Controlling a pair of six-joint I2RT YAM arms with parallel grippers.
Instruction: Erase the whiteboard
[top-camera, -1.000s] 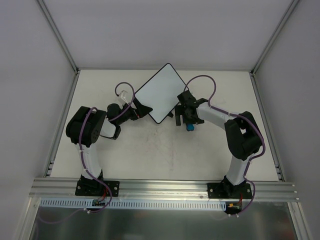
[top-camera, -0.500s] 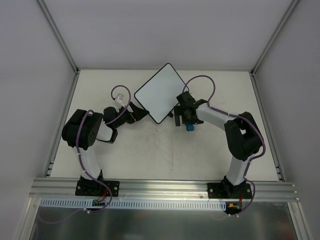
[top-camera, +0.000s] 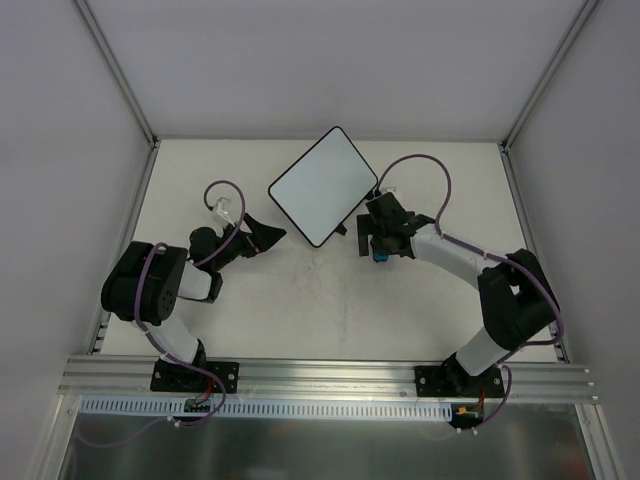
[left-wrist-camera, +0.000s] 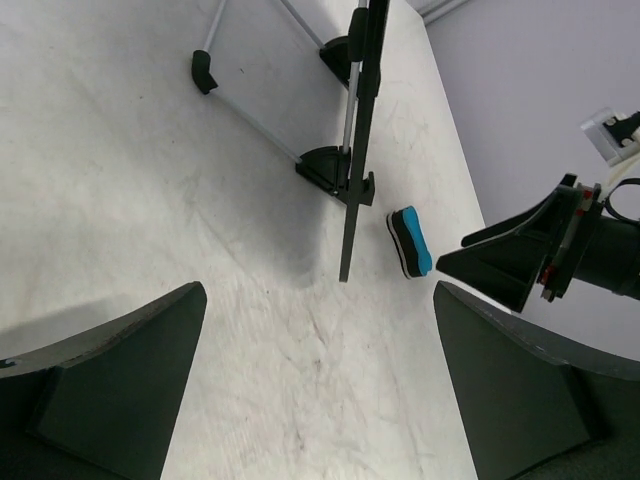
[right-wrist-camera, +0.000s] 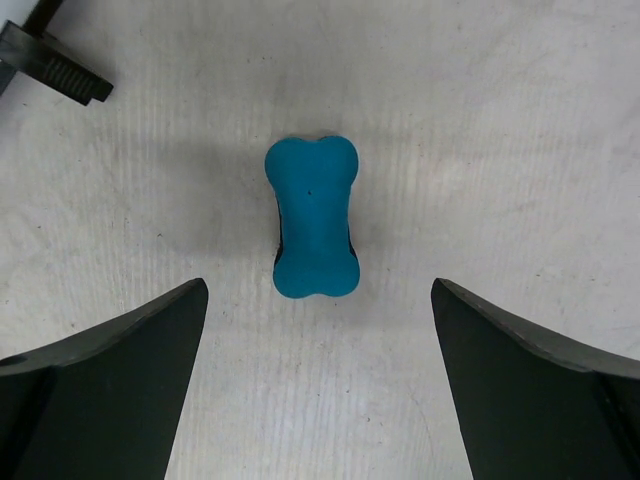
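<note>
The whiteboard (top-camera: 322, 186), white with a thin black frame, stands tilted on its black feet at the back middle of the table. No scribble shows on it. In the left wrist view it is edge-on (left-wrist-camera: 355, 140). The blue eraser (top-camera: 380, 255) lies on the table by the board's right corner. It also shows in the right wrist view (right-wrist-camera: 313, 215) and the left wrist view (left-wrist-camera: 410, 242). My right gripper (top-camera: 379, 242) (right-wrist-camera: 318, 380) is open and empty, just above the eraser. My left gripper (top-camera: 270, 233) (left-wrist-camera: 320, 390) is open and empty, left of the board and apart from it.
One black foot of the board (right-wrist-camera: 55, 60) shows at the top left of the right wrist view. The board's metal stand legs (left-wrist-camera: 255, 110) reach out behind it. Metal frame posts (top-camera: 120, 75) and grey walls bound the table at the back and sides.
My left gripper has drawn back to the left, away from the board's left corner. My right gripper has risen slightly. The eraser has stayed in place.
</note>
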